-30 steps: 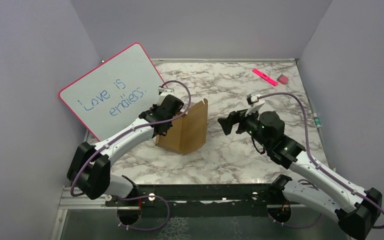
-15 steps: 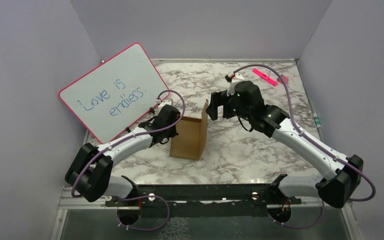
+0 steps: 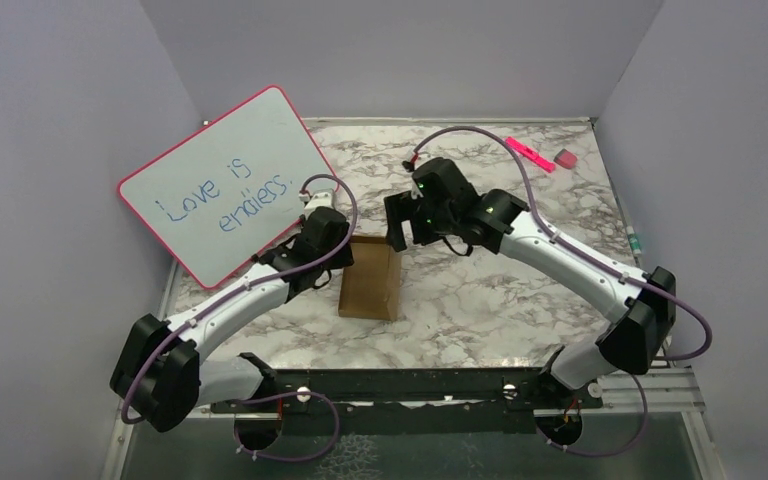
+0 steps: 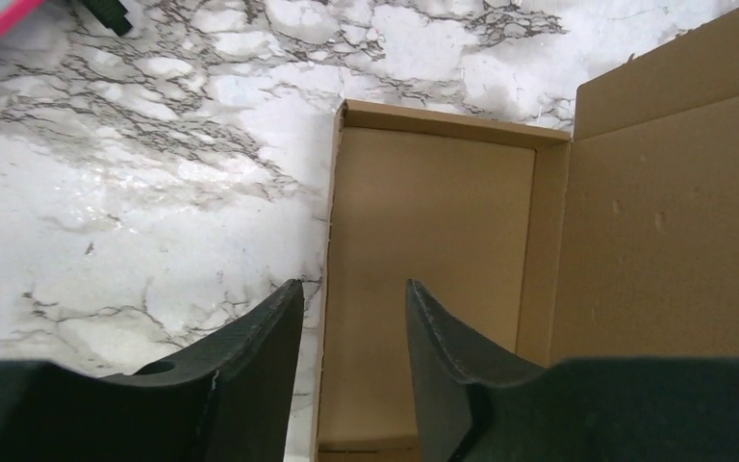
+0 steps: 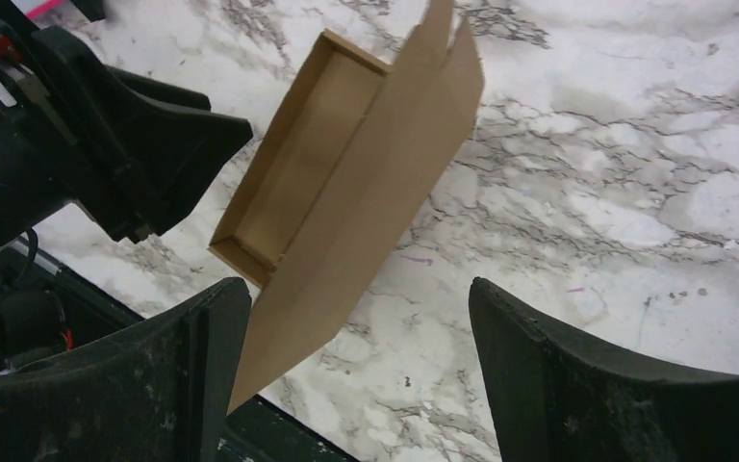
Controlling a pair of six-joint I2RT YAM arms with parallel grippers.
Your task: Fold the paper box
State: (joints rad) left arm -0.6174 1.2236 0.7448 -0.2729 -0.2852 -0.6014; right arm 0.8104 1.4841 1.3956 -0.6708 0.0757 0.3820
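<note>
The paper box [image 3: 368,282] is a brown cardboard tray lying on the marble table between the two arms. In the left wrist view its tray [image 4: 423,250] lies flat and its lid [image 4: 669,212] stands up on the right. My left gripper [image 3: 343,258] [image 4: 352,285] is open and straddles the tray's left wall without touching it. My right gripper [image 3: 397,226] [image 5: 358,285] is wide open just above the raised lid [image 5: 375,183], whose edge passes close by the left finger [image 5: 192,366]. The tray [image 5: 293,168] lies beyond the lid.
A pink-framed whiteboard [image 3: 222,185] leans at the left wall, close behind the left arm. A pink marker [image 3: 530,153] and a pink eraser [image 3: 566,158] lie at the far right corner. The black base rail [image 3: 410,385] runs along the near edge.
The left gripper has opened and let go of the box wall. The box has settled flatter and squarer to the table. The right arm swung in from the right over the lid.
</note>
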